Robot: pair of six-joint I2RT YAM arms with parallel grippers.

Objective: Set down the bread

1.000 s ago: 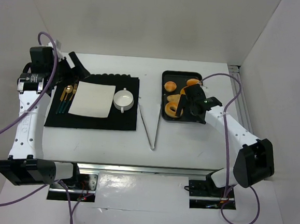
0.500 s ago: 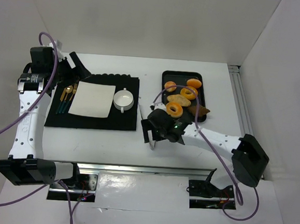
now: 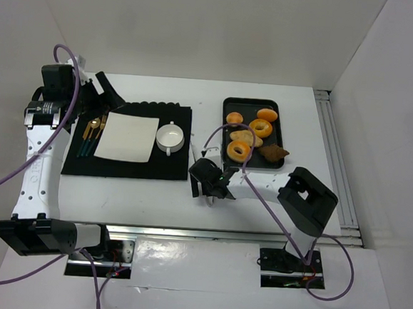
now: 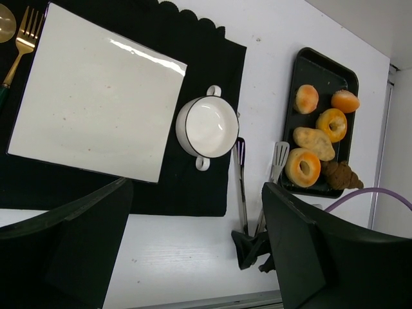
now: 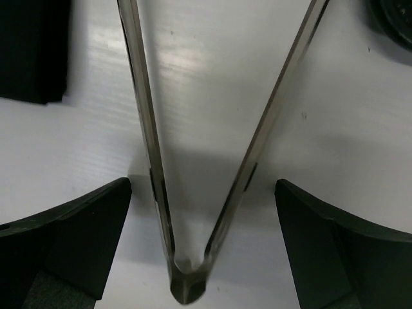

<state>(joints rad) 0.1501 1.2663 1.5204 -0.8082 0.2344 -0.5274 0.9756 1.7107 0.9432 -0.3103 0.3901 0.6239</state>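
Several breads lie in a black tray [image 3: 229, 102] at the back right: two ring donuts [image 3: 238, 150], round buns [image 3: 234, 118], a long roll and a brown croissant [image 3: 273, 153]. Metal tongs [image 5: 145, 116] lie on the white table, left of the tray [image 4: 308, 62]. My right gripper [image 3: 207, 189] is open and low over the tongs' hinge [image 5: 187, 286], one finger on each side, not touching it. My left gripper [image 3: 105, 95] is open and empty, high above the back left. A white square plate [image 3: 127, 137] lies on a black placemat [image 3: 134, 167].
A white two-handled bowl [image 3: 170, 137] stands on the placemat beside the plate. Gold cutlery [image 3: 91, 135] lies to the left of the plate. White walls close in the back and the right. A metal rail [image 3: 186, 233] runs along the near table edge.
My right arm has swung from over the tray leftward and toward the near edge, down onto the hinge end of the tongs. The left arm has not moved.
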